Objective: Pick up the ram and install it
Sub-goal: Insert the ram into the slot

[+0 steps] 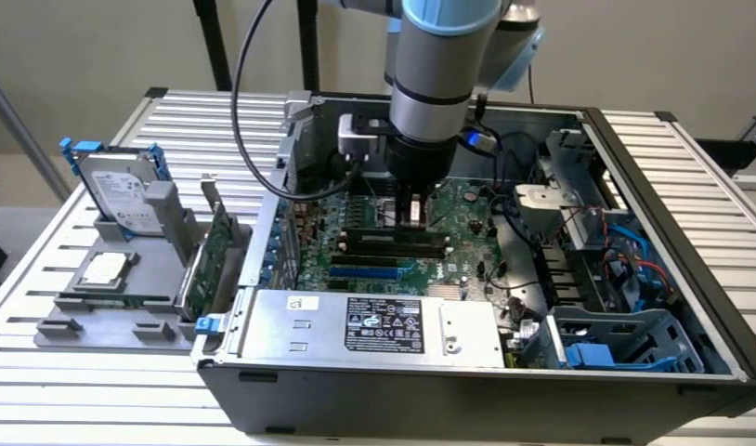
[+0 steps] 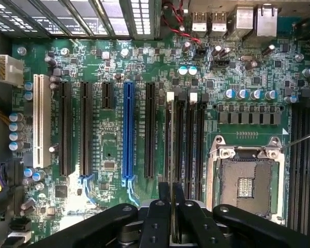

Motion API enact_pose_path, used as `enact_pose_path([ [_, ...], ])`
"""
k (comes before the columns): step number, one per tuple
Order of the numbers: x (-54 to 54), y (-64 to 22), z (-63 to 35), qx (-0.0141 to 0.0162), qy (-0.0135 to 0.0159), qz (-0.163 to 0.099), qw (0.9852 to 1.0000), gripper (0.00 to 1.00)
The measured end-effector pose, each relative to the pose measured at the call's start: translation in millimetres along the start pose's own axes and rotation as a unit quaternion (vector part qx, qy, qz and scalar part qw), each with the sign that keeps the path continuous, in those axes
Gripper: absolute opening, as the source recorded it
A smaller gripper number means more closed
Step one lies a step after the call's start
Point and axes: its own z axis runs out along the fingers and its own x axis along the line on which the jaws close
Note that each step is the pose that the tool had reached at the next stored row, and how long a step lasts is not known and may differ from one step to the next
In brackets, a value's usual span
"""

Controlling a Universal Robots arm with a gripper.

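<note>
The arm is reaching straight down into the open computer case (image 1: 675, 307), with the gripper (image 1: 411, 212) hanging just above the motherboard (image 1: 459, 209) near the memory slots (image 1: 391, 243). In the wrist view the gripper (image 2: 171, 206) is clenching its two black fingers (image 2: 159, 217) around the ram (image 2: 171, 191), which is showing edge-on as a thin pale strip pinched between them. The ram is pointing down toward the motherboard (image 2: 108, 72) and lining up with the leftmost of the black memory slots (image 2: 169, 134) with white latches, beside the empty processor socket (image 2: 245, 181); whether its lower edge is already touching the slot cannot be told. In the exterior view a power supply (image 1: 371, 322) is lying along the near side of the case, and on the exterior view's left a grey holder (image 1: 118, 307) is carrying a hard drive (image 1: 115, 190) and a green expansion card (image 1: 204, 265), well apart from the gripper.
</note>
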Motion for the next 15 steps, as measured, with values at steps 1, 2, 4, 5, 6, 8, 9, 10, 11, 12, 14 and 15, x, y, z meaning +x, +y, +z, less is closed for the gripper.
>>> enact_pose_path([
  [1, 0.0, -0.3, 0.5, 0.0000, 0.0000, 0.001, 1.0000, 0.00],
  [2, -0.1, -0.5, 1.0, 0.0000, -0.0001, 0.001, 1.0000, 0.00],
  [4, -0.1, -1.0, 2.2, 0.0000, -0.0001, 0.002, 1.0000, 0.00],
  [5, -0.1, -1.2, 2.7, 0.0000, -0.0001, 0.002, 1.0000, 0.00],
  [6, -0.1, -1.2, 3.1, 0.0000, -0.0001, 0.003, 1.0000, 0.00],
  [8, -0.1, -1.3, 4.0, 0.0000, -0.0001, 0.003, 1.0000, 0.00],
  [9, -0.1, -1.3, 4.4, 0.0000, -0.0001, 0.003, 1.0000, 0.00],
  [10, 0.0, -1.3, 4.8, 0.0000, 0.0000, 0.003, 1.0000, 0.00],
  [11, -0.1, -1.3, 5.2, 0.0000, -0.0001, 0.003, 1.0000, 0.00],
  [12, 0.0, -1.3, 5.6, 0.0000, -0.0001, 0.003, 1.0000, 0.00],
  [14, 0.0, -1.3, 6.1, 0.0000, 0.0000, 0.003, 1.0000, 0.00],
  [15, 0.0, -1.4, 6.4, 0.0000, 0.0000, 0.003, 1.0000, 0.00],
])
